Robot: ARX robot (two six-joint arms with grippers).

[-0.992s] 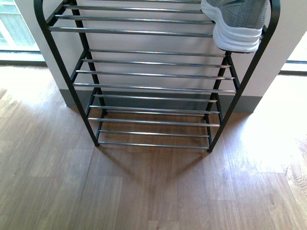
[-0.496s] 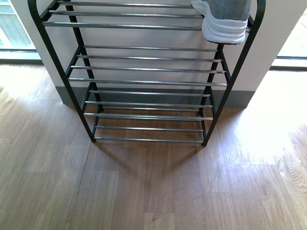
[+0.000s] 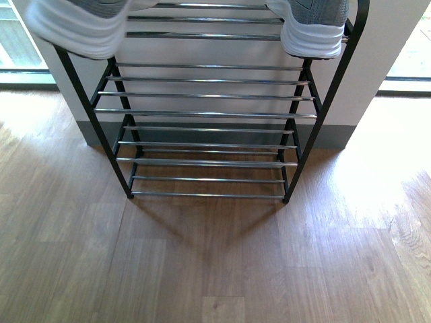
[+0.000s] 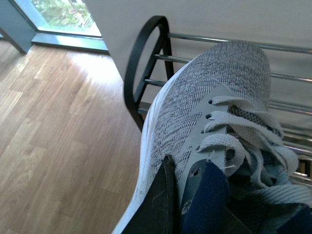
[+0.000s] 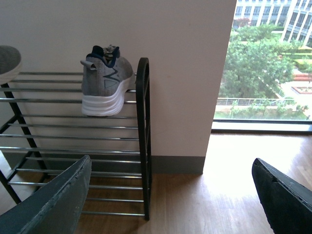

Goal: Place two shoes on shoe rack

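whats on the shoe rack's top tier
A grey sneaker rests at its right end. The left gripper holds a second sneaker at the left end; whether it touches the bars is hidden.

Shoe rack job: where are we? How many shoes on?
Done: first shoe sits on the shoe rack's top tier, right end; right gripper open, clear of it. In hand: left gripper is clamped on the second shoe, held at the top tier's left end, sole overhanging the frame. Left: settle it on the bars, release.
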